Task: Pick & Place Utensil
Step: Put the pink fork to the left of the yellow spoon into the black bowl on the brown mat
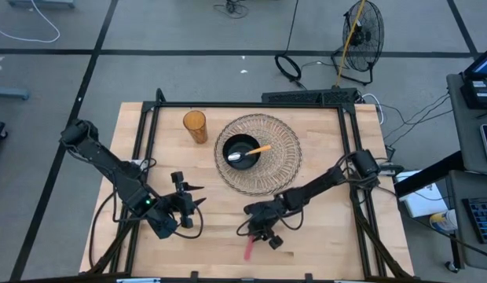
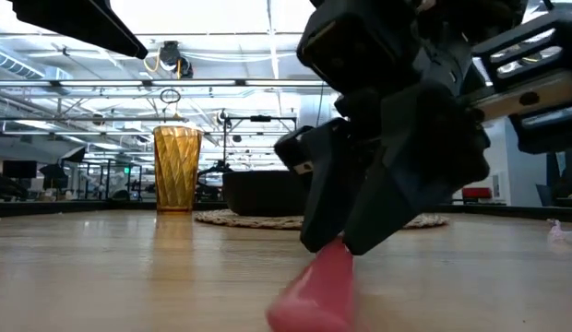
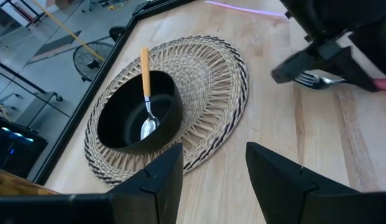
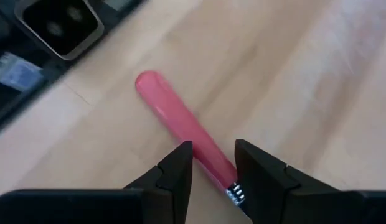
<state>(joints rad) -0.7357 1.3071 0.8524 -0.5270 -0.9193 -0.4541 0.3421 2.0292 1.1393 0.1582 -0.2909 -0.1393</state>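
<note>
A fork with a pink handle (image 4: 174, 112) and metal tines (image 3: 314, 79) is in my right gripper (image 4: 213, 152), which is shut on it near the table's front edge (image 1: 259, 229). The handle (image 2: 318, 286) slants down toward the table. A black bowl (image 1: 243, 151) stands on a round woven mat (image 1: 287, 149) at the table's far middle. In the bowl lies a spoon with an orange handle (image 3: 145, 74). My left gripper (image 3: 215, 168) is open, left of the fork (image 1: 188, 200), and touches nothing. My right gripper pinches the fork's pink handle between its two fingers, close to the metal neck (image 4: 211, 163). The fingers slant down from the table's right side and lie across the fork. The handle's free end (image 2: 304, 309) hangs lowest; whether it touches the table I cannot tell.
An amber ribbed cup (image 1: 195, 126) stands at the far left of the mat. A black frame (image 1: 153, 118) runs along the table's sides and far edge. Bare wood (image 1: 220, 212) lies between the two grippers.
</note>
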